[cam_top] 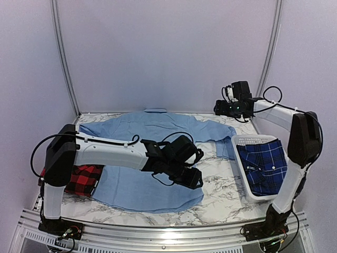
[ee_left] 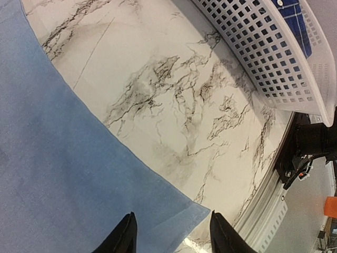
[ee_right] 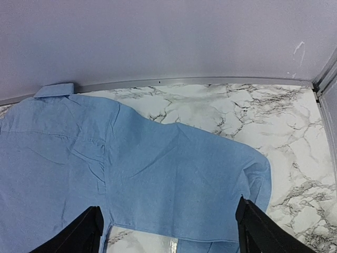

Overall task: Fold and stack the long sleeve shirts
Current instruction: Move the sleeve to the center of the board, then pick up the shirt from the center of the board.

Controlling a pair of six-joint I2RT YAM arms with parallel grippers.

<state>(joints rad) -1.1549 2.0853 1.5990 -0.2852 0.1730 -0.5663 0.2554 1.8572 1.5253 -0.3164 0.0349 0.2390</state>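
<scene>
On the table (cam_top: 224, 192) the blue shirt (cam_top: 134, 187) lies spread flat, collar to the far edge and sleeve out toward the basket (cam_top: 253, 139), with no fold made that I can see. The plaid shirt (cam_top: 266, 163) sits in the basket, and the red shirt (cam_top: 84, 179) is bunched at the left edge, partly under the blue one, so by my reckoning folding has barely begun and nothing is stacked. Only the top view shows all three shirts. The right wrist view shows the collar and sleeve, with the right gripper (ee_right: 168, 226) spread wide above the sleeve, holding nothing. The left wrist view shows the left gripper (ee_left: 171, 221) parted over the hem corner, not pinching it
</scene>
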